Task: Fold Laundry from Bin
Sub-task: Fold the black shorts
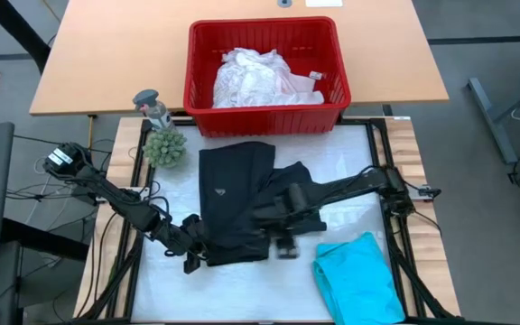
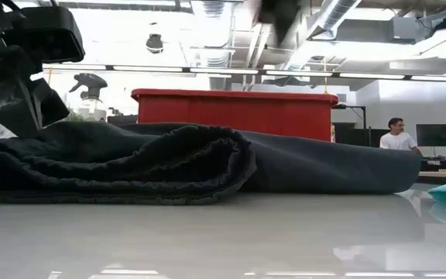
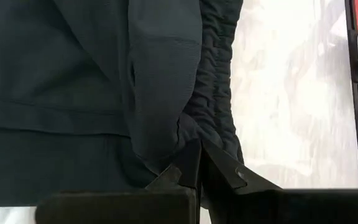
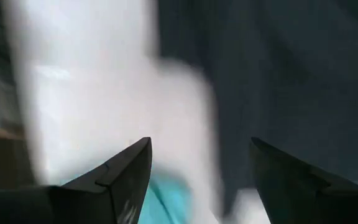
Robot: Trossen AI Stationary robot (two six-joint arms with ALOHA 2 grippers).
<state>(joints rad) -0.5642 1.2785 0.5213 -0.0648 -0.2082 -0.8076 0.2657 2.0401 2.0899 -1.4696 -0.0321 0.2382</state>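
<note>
No writing can be read anywhere; a small pale mark sits on the black garment at frame centre. The left gripper pinches that garment's lower-left edge, fingers closed on the cloth. The right gripper hangs with jaws wide apart, holding nothing. Lower right lies the teal garment. The red bin, upper centre, holds the white lacy top.

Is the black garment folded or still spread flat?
Partly folded. The black garment lies on the table with one side doubled over; the low view shows a rolled fold edge. The shut left gripper pinches its edge.
</note>
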